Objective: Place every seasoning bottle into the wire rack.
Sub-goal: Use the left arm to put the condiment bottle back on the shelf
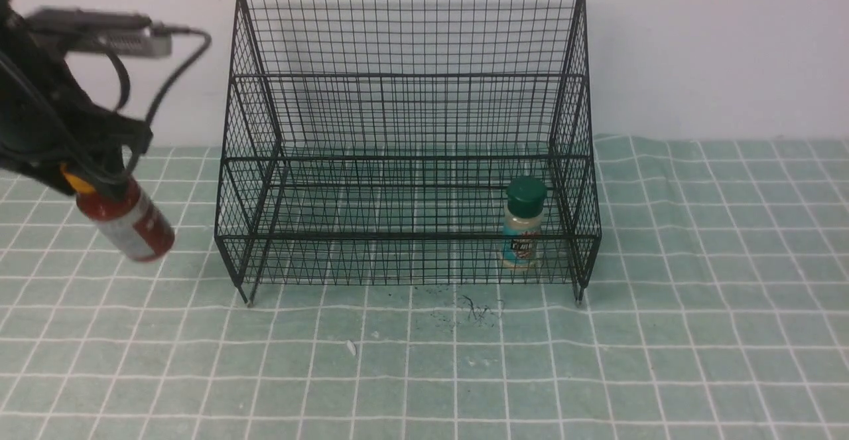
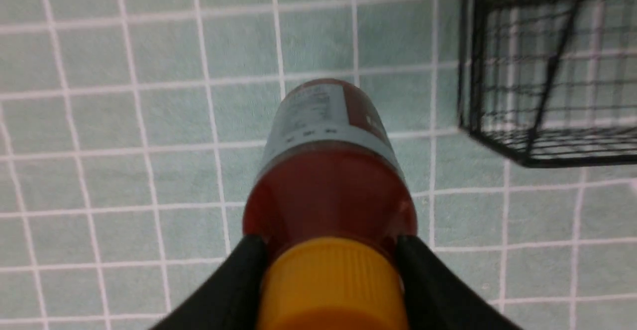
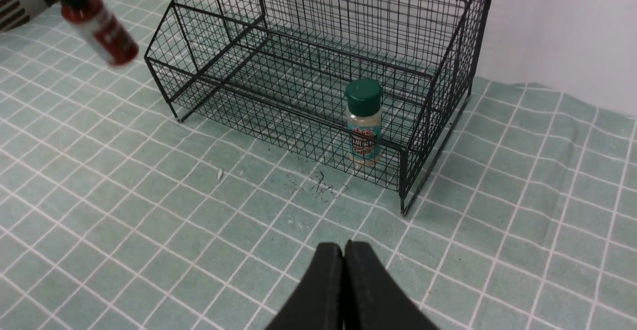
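Hidden, unreadable
The left hand [image 1: 85, 184] covers most of the nozzle end of the red sauce bottle [image 1: 131, 226]; label print on the jar [image 1: 522, 231] is too small to read.

Left jaws clamped (right jaws together)

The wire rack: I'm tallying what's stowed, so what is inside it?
Only the green-capped jar stands inside the wire rack, on its lowest tier. The red sauce bottle is outside, in the left gripper. The mesh hides nothing.
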Available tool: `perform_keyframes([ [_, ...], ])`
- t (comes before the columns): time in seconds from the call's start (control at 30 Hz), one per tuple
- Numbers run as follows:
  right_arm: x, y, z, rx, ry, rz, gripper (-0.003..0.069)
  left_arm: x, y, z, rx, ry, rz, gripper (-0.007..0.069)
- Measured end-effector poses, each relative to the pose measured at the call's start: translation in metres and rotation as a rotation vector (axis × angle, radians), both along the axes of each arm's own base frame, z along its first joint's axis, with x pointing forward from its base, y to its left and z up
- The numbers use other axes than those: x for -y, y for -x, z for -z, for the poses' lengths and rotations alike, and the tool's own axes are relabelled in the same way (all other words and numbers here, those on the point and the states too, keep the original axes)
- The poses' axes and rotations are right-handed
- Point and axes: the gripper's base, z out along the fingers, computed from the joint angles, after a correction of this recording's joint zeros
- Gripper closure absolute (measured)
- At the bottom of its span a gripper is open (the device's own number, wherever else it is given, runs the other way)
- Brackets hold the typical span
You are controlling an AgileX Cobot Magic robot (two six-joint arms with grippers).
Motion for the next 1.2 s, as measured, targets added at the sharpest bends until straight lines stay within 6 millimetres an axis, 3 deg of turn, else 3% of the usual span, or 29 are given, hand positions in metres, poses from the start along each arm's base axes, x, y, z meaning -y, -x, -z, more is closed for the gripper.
perform_keyframes([
  [0.1, 0.000, -0.001, 0.000, 0.005, -0.003, 0.000, 0.0673, 0.010, 0.021, -0.037, 0.113, 0.065, 0.010, 0.0340],
  [0.27, -0.003, -0.005, 0.001, -0.011, 0.006, 0.000, 0.0673, 0.040, 0.031, -0.048, 0.125, 0.091, 0.101, 0.0340],
  [0.4, -0.005, -0.009, 0.001, -0.024, 0.013, 0.001, 0.0673, 0.075, 0.018, -0.028, 0.064, 0.090, 0.178, 0.0340],
  [0.57, -0.006, -0.010, 0.002, -0.031, 0.010, -0.003, 0.0673, 0.092, -0.006, 0.003, 0.028, 0.047, 0.197, 0.0340],
  [0.73, -0.007, -0.009, 0.002, -0.044, -0.008, -0.016, 0.0673, 0.096, -0.027, 0.036, -0.044, 0.015, 0.200, 0.0340],
  [0.9, -0.008, -0.008, 0.002, -0.049, -0.011, -0.019, 0.0673, 0.099, -0.039, 0.057, -0.080, 0.007, 0.199, 0.0340],
  [1.1, -0.008, -0.008, 0.002, -0.051, -0.011, -0.020, 0.0673, 0.100, -0.042, 0.062, -0.090, 0.005, 0.200, 0.0308],
  [1.2, -0.007, -0.010, 0.001, -0.032, -0.015, -0.002, 0.0673, 0.100, -0.041, 0.062, -0.092, 0.004, 0.201, 0.0211],
])
